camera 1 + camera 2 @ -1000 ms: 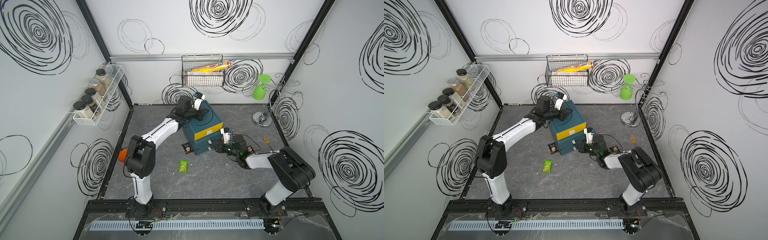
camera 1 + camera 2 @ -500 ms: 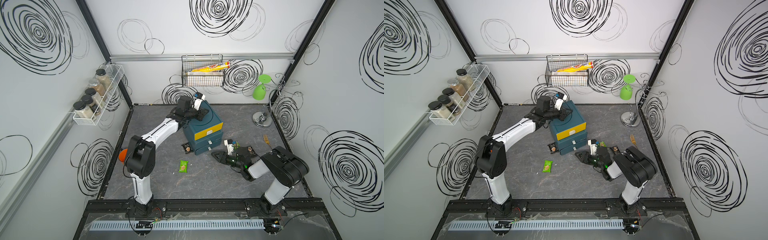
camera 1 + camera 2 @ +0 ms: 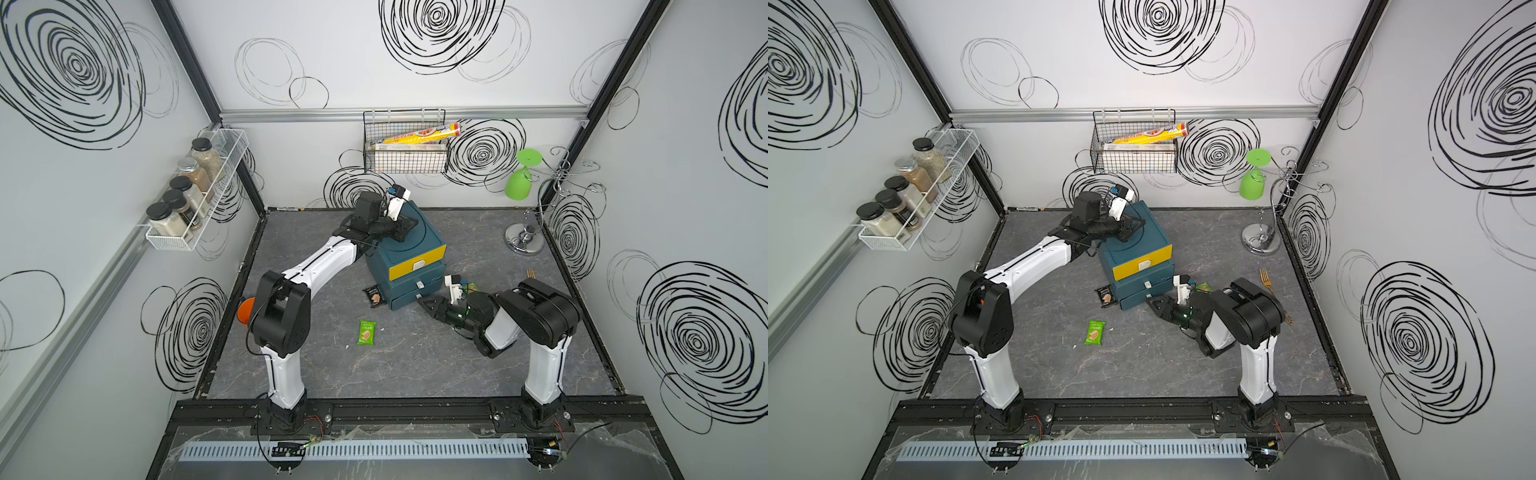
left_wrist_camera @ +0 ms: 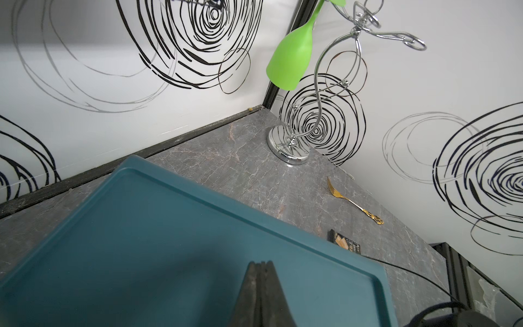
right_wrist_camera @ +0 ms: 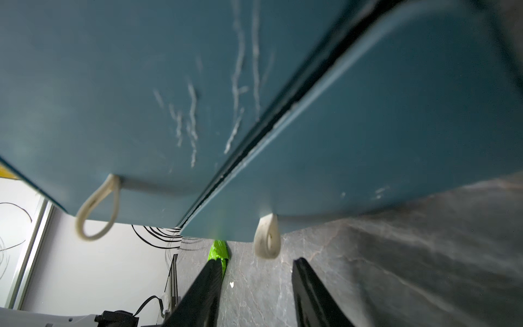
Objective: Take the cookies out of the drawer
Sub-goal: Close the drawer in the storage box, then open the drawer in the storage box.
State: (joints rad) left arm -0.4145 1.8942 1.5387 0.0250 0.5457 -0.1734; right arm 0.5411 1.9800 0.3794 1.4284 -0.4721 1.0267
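Observation:
The teal cabinet with a yellow top drawer stands mid-table; its two lower drawer fronts carry white loop handles. Cookies lie on the table: a black packet at the cabinet's left corner, a green one in front of it, another green one behind my right wrist, and a black one beside the cabinet. My left gripper rests shut on the cabinet top. My right gripper is open and empty, low in front of the bottom drawer's handle.
A chrome stand with a green glass stands at the back right. A gold fork lies by the right wall. On the walls hang a spice rack and a wire basket. An orange object sits behind my left arm.
My right gripper has dropped lower in front of the drawers and its jaws have opened wider, while the arm folded back. The left arm has not moved.

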